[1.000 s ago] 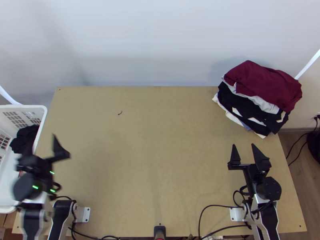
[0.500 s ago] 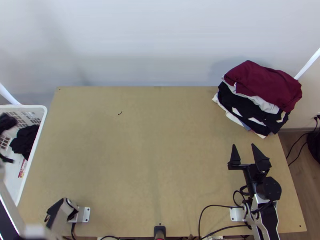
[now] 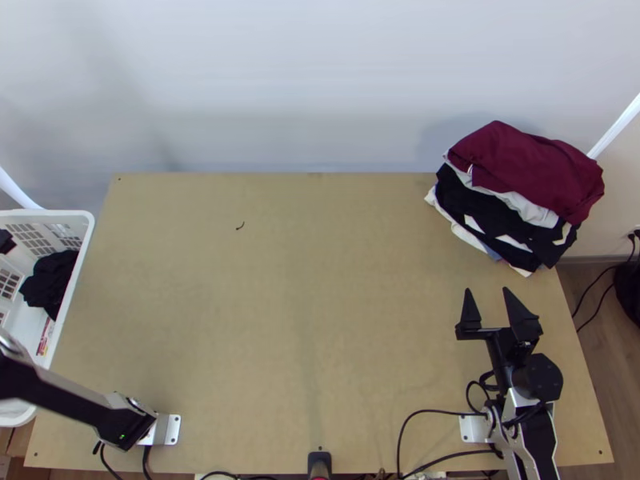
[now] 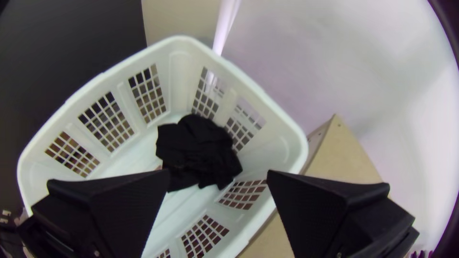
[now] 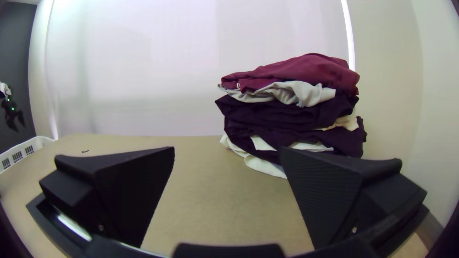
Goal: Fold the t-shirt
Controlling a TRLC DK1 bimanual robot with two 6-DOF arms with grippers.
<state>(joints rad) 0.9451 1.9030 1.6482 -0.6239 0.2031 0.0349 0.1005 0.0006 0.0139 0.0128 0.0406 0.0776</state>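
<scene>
Near the left pincer, on its bench side, black cloth lies bunched on the bottom of a white basket. From its wrist view, the left pincer stands wide, and the cloth shows past its tips, partly behind one finger. Across the bench, the right pincer is wide too, its tips pointing toward the far edge. Beyond it, well apart at the far right corner, rises a stack of clothes: a maroon piece on top, a light grey one under it, then dark layers with white cloth poking out near the bottom. Farther out than both pincers and between them sits a small dark curl.
</scene>
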